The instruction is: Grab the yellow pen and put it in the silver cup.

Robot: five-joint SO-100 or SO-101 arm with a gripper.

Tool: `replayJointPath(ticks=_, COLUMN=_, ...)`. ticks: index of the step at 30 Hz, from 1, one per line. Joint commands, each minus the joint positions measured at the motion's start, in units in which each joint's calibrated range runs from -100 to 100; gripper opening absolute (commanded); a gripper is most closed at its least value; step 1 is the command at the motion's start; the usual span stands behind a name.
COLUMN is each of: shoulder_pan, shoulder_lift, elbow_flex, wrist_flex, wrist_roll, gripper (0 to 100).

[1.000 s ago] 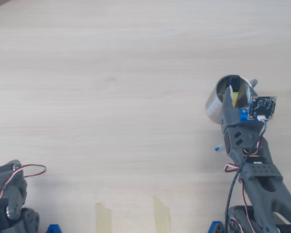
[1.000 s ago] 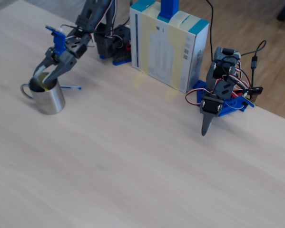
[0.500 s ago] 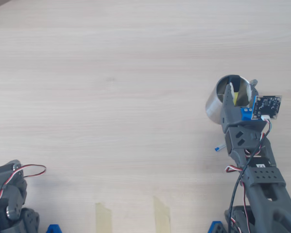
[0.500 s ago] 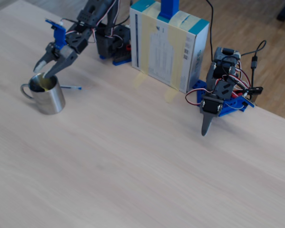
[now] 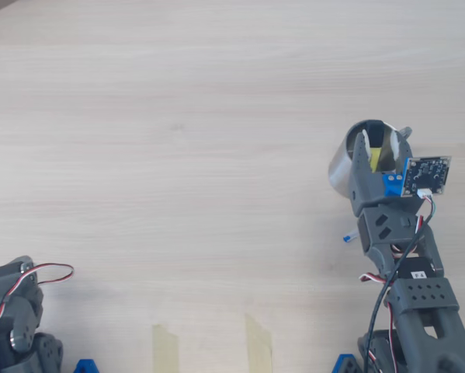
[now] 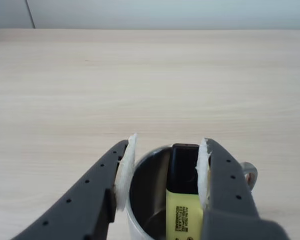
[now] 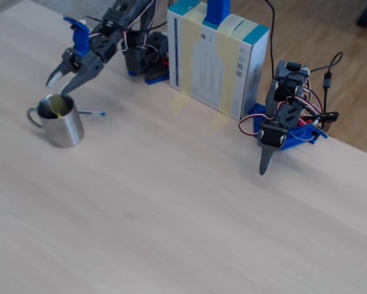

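Over the silver cup (image 5: pixel 347 165) at the right of the overhead view, the gripper (image 5: pixel 377 144) hangs with its jaws spread across the rim and a strip of the yellow pen (image 5: pixel 376 158) showing inside. In the wrist view the pen (image 6: pixel 184 200) stands black cap up inside the cup (image 6: pixel 145 192), close beside or against the right pad (image 6: pixel 204 170) but not clamped, so the drop looks done and a straight lift should clear it without snagging the cap. The fixed view shows the open claw (image 7: pixel 60 84) just above the mug (image 7: pixel 59 125), whose thin handle suggests it would tip if knocked.
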Motion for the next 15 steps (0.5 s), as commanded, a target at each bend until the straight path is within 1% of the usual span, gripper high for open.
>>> replayJointPath(ticks=1, shoulder_pan=-0.8, shoulder_lift=-3.3, elbow_flex=-3.3, wrist_flex=1.6, wrist_roll=0.2, gripper=20)
replayJointPath(ticks=15, shoulder_pan=-2.5, shoulder_lift=-12.0, elbow_flex=-2.6, wrist_flex=9.7, wrist_roll=0.1, gripper=20)
